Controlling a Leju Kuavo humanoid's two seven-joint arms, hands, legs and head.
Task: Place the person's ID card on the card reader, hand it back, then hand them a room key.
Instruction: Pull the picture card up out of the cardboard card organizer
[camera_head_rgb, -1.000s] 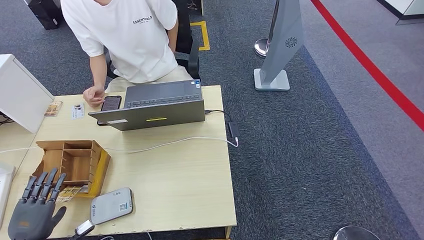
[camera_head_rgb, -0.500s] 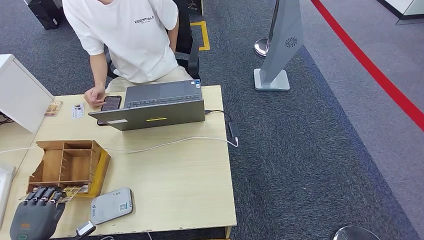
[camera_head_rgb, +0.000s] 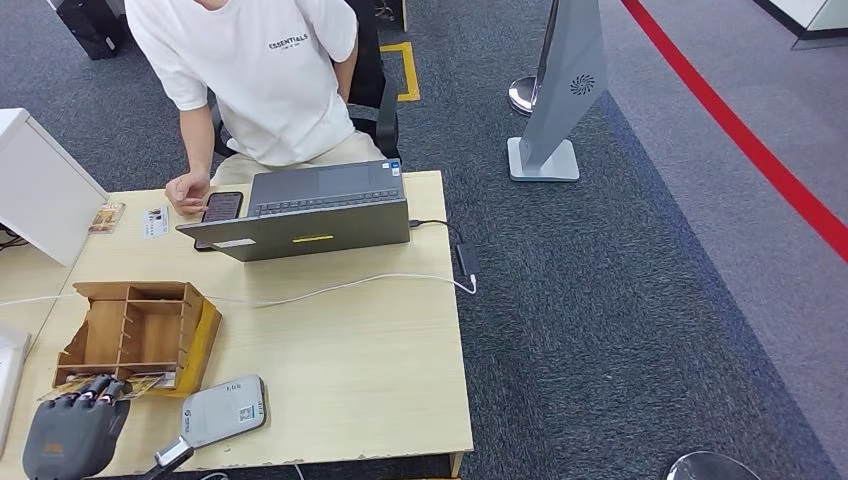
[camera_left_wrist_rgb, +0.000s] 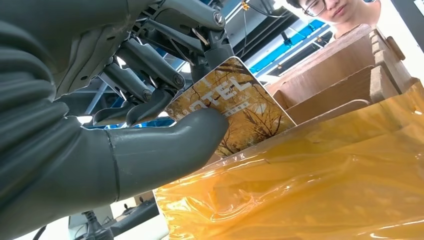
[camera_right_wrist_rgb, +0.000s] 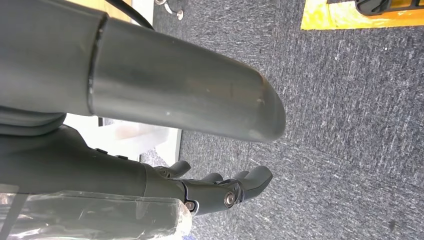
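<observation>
The left hand (camera_left_wrist_rgb: 100, 135) pinches a golden-brown printed hotel key card (camera_left_wrist_rgb: 235, 110) between its thick grey thumb and its darker fingers (camera_left_wrist_rgb: 150, 100). In the left wrist view the thumb presses on the printed face and the fingers close behind the card. The card stands at the front of the open brown wooden compartment organiser (camera_head_rgb: 140, 325), against its glossy yellow wrapping (camera_left_wrist_rgb: 310, 185). In the head view the left hand (camera_head_rgb: 75, 435) sits at the near left corner of the light wooden tabletop (camera_head_rgb: 350, 350), its fingers curled over the organiser's near edge.

The right hand (camera_right_wrist_rgb: 220, 190) hangs beside the body above grey carpet. Its fingers are loosely extended and apart, and it holds nothing.

The flat grey rounded card reader (camera_head_rgb: 223, 410) lies near the front edge of the tabletop, just beside the organiser. No card rests on its top face. Two small cards (camera_head_rgb: 130, 218) lie near the far left corner; their type cannot be told. A grey laptop (camera_head_rgb: 310, 210) and a dark phone (camera_head_rgb: 222, 206) stand along the far edge, with a white cable (camera_head_rgb: 340, 287) running across the middle. The person in a white T-shirt (camera_head_rgb: 255, 70) sits behind the far edge, one hand (camera_head_rgb: 185, 190) resting on the tabletop beside the phone.

Judgement: the reader is bare, so the ID steps appear complete. The current step is key retrieval. Remaining: lift the key card clear of the organiser and hand it to the person.
</observation>
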